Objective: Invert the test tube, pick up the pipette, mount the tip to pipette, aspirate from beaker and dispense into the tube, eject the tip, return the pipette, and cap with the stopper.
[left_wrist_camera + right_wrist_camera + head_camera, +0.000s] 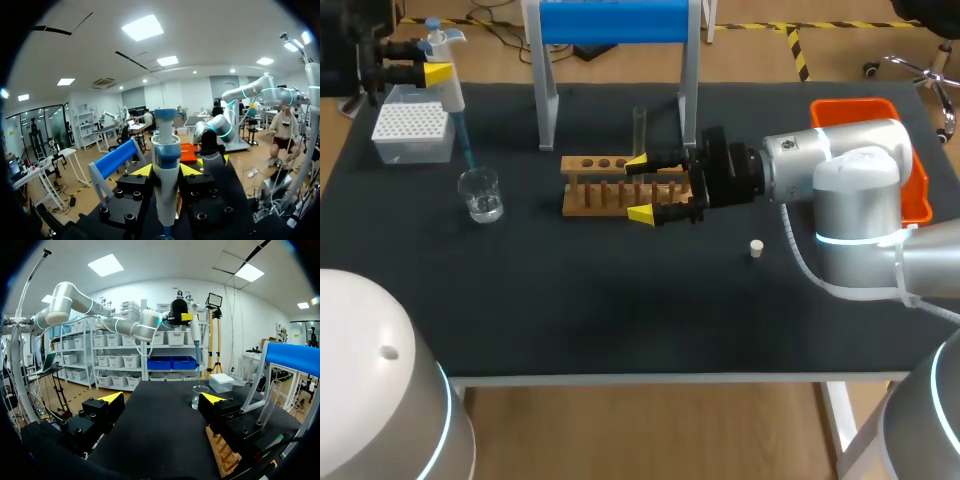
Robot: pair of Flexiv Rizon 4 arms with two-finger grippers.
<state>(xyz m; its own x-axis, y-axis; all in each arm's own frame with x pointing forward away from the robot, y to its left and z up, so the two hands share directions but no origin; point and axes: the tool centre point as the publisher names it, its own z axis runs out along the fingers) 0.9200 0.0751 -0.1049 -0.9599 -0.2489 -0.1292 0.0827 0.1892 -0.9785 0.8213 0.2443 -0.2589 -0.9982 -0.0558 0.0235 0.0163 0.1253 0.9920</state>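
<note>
Left gripper (pixel 166 171): clenched on pipette (pixel 450 85), tip mounted, poised over beaker (pixel 481 195). Right gripper (pixel 641 187): released, empty, at test tube (pixel 640 125), which stands upright in rack (pixel 595 195). Outstanding, I judge: aspirate, dispense, eject, return, cap. Stopper (pixel 756 248) lies on table.

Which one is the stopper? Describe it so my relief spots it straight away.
Start at the wooden tube rack in the middle of the black table. To its right and nearer the front edge lies the stopper. It is the only small whitish plug, lying loose and touching nothing.
</note>
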